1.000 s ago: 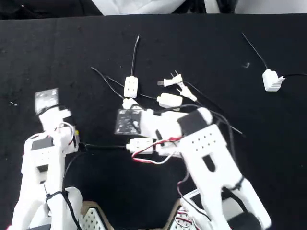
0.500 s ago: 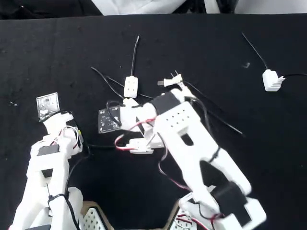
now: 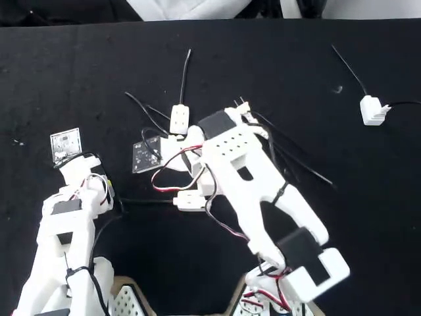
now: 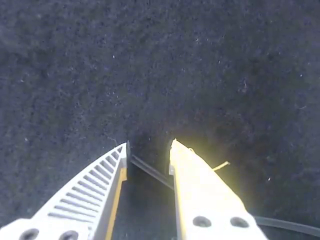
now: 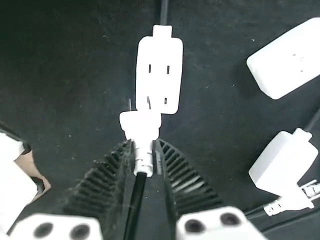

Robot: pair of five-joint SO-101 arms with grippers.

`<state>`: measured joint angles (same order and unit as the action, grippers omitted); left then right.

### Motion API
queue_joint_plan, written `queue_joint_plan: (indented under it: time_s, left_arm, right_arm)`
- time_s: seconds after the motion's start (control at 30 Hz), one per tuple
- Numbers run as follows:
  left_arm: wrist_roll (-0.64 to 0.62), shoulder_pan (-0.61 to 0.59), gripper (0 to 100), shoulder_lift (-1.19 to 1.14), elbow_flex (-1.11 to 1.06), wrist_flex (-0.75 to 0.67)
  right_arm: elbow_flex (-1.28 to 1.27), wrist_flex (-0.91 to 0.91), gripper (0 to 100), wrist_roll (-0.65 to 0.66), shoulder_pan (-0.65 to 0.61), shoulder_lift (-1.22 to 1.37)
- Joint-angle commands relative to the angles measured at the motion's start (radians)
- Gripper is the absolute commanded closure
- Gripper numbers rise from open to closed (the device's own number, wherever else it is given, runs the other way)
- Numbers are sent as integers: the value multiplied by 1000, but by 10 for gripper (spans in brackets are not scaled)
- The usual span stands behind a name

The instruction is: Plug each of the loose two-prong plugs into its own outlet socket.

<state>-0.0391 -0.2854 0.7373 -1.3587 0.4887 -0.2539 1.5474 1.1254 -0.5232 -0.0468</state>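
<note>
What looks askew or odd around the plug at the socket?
The plug held in the right gripper looks offset sideways from the outlet socket. One prong shows bare beside the socket's edge rather than entering a slot.

Nothing readable here, far as I can tell. The speckled square (image 3: 65,144) at the left arm's front end and the dark square (image 3: 146,157) on the right arm carry marks too tiny to make out. The plug (image 5: 140,124) and socket (image 5: 159,75) at the right gripper (image 5: 142,146) tips are plain white.

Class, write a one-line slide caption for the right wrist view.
Right tool grips a plug at the outlet's near end.
</note>
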Motion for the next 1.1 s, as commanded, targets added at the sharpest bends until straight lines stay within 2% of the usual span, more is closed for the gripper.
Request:
queue_joint_plan:
  time_s: [0.0, 0.17, 0.53, 0.77, 1.07]
  left_arm:
    - [-11, 12, 855, 14, 7, -17]
    - [-11, 12, 855, 14, 7, -17]
    - [-11, 12, 855, 14, 7, -17]
    - [-11, 12, 855, 14, 7, -17]
    - [-11, 10, 855, 14, 7, -17]
  right_arm:
    - [51, -37, 988, 15, 40, -1]
    - [47, -72, 988, 43, 78, 4]
    - [33, -69, 988, 51, 80, 4]
    - [16, -69, 988, 54, 160, 2]
    - [-67, -110, 988, 72, 123, 5]
